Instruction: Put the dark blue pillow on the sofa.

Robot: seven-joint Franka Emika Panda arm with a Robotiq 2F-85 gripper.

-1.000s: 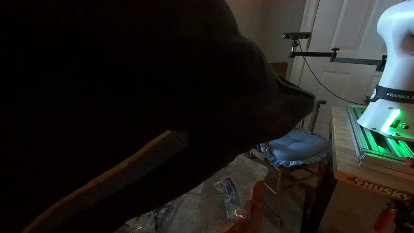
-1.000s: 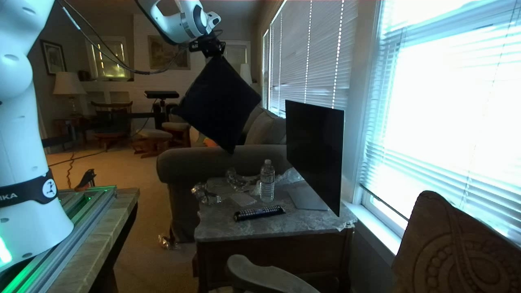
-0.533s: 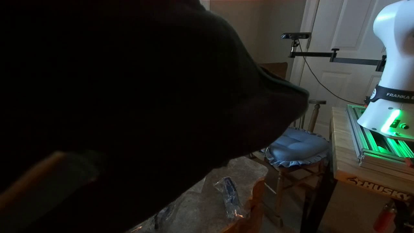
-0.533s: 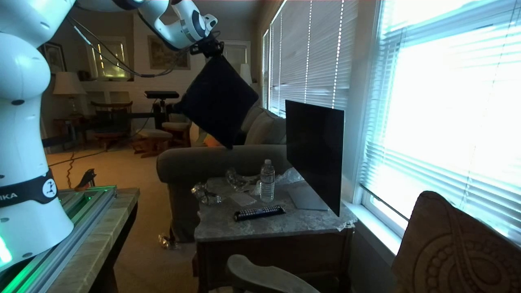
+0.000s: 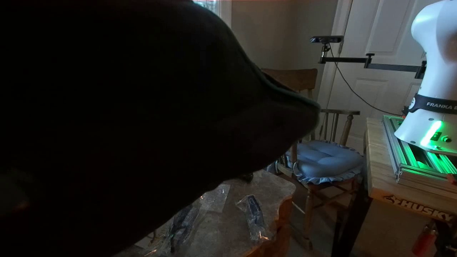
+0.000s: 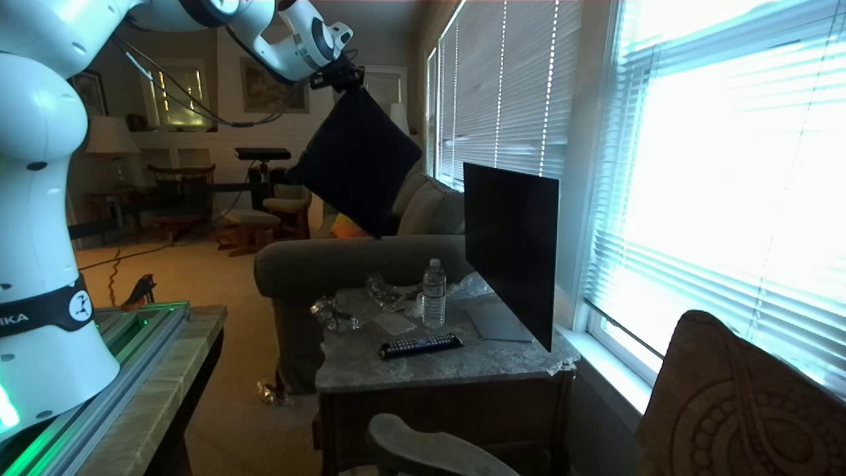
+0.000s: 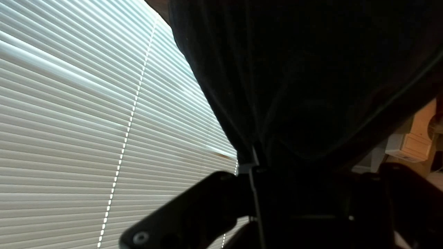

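The dark blue pillow [image 6: 360, 162], nearly black, hangs tilted by its top corner from my gripper [image 6: 350, 87] in an exterior view. Its lowest corner lines up with the top of the grey padded arm of the sofa [image 6: 357, 264]; whether they touch I cannot tell. Another exterior view has the pillow [image 5: 160, 107] filling the left half, with the gripper hidden. From the wrist, folds of the pillow [image 7: 294, 86] gather into my gripper [image 7: 261, 166], which is shut on that corner. Much of the fingers is lost in darkness.
Beside the sofa stands a side table [image 6: 449, 373] with a water bottle [image 6: 434, 294], a remote [image 6: 422, 346] and a thin black screen [image 6: 510, 254]. A wooden chair with a blue-grey seat pad [image 5: 326, 160] is near the robot's bench [image 5: 378, 171]. Window blinds [image 7: 86, 138] run close by.
The pillow has shifted left in an exterior view, uncovering more of the wooden chair and tabletop. Elsewhere it has risen slightly against the sofa arm, while the arm's upper links came lower into view.
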